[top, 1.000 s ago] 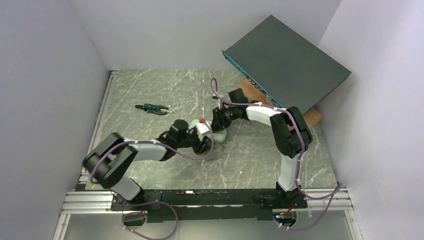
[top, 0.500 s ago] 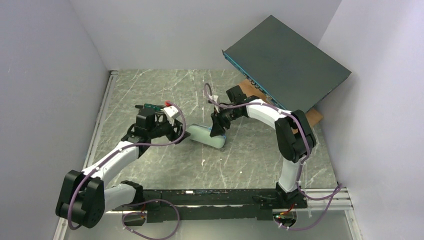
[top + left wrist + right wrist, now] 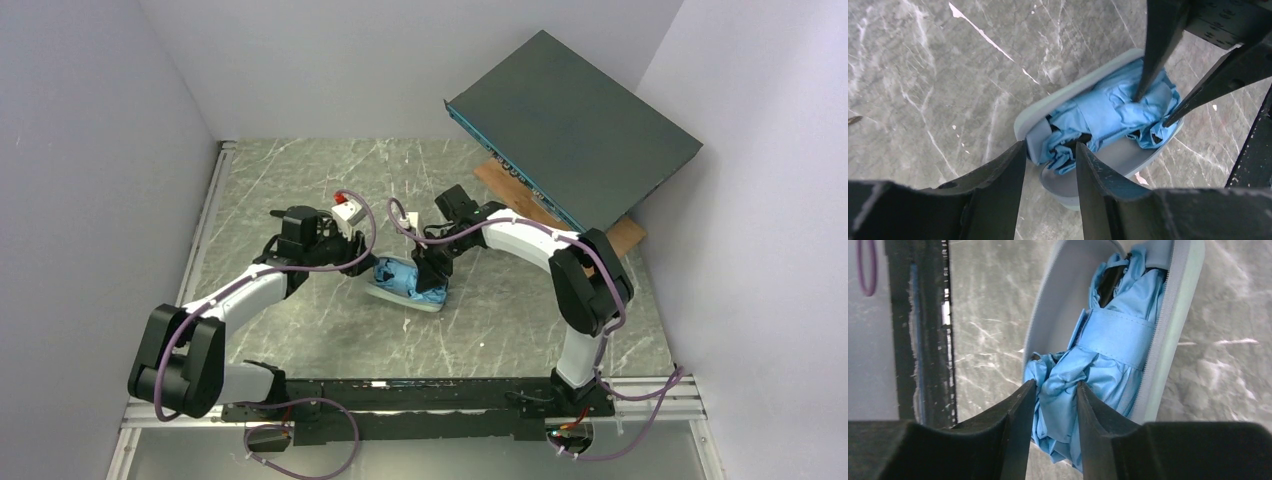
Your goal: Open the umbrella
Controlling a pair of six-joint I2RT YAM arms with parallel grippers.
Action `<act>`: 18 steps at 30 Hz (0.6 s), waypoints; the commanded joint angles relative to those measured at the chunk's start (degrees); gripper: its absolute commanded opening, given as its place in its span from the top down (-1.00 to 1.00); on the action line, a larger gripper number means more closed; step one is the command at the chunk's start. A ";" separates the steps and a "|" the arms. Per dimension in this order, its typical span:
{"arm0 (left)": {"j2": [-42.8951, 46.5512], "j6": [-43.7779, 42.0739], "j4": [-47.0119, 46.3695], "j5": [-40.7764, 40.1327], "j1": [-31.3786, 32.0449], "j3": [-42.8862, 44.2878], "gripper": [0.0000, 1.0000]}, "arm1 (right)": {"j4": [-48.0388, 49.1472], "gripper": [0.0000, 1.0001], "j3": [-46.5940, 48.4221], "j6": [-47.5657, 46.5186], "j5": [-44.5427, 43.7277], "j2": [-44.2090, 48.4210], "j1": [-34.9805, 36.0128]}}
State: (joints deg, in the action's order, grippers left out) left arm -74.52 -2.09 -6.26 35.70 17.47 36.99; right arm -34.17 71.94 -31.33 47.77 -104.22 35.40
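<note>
Open at umbrella — right claw | left claw grip unclear | marbled grey table, pale walls

Soft, even overhead light casts only faint shadows; both wrist views stay sharp beyond blurred, dark jaws.

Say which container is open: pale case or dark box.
The pale case, lying flat mid-table with the blue umbrella showing inside. The dark box stands tilted at the back right, no opening visible.
</note>
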 commanded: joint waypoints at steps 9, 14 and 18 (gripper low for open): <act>5.00 0.67 1.39 -0.87 -3.92 -1.98 0.00 | 14.51 -0.38 -2.76 2.56 -26.34 -0.34 2.05; 9.20 -1.36 4.98 -0.55 -10.37 -2.35 -0.05 | 8.18 -0.46 -0.44 -1.14 -23.43 -3.11 3.10; 12.89 -3.02 7.71 -0.39 -14.51 -3.31 -0.07 | 7.31 -0.47 -1.58 -2.22 -25.64 -4.90 4.71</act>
State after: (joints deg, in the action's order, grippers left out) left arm -65.56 -2.72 -1.48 34.79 5.96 34.83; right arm -24.38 70.57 -30.37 25.98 -105.84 38.17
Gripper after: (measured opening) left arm 0.528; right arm 0.738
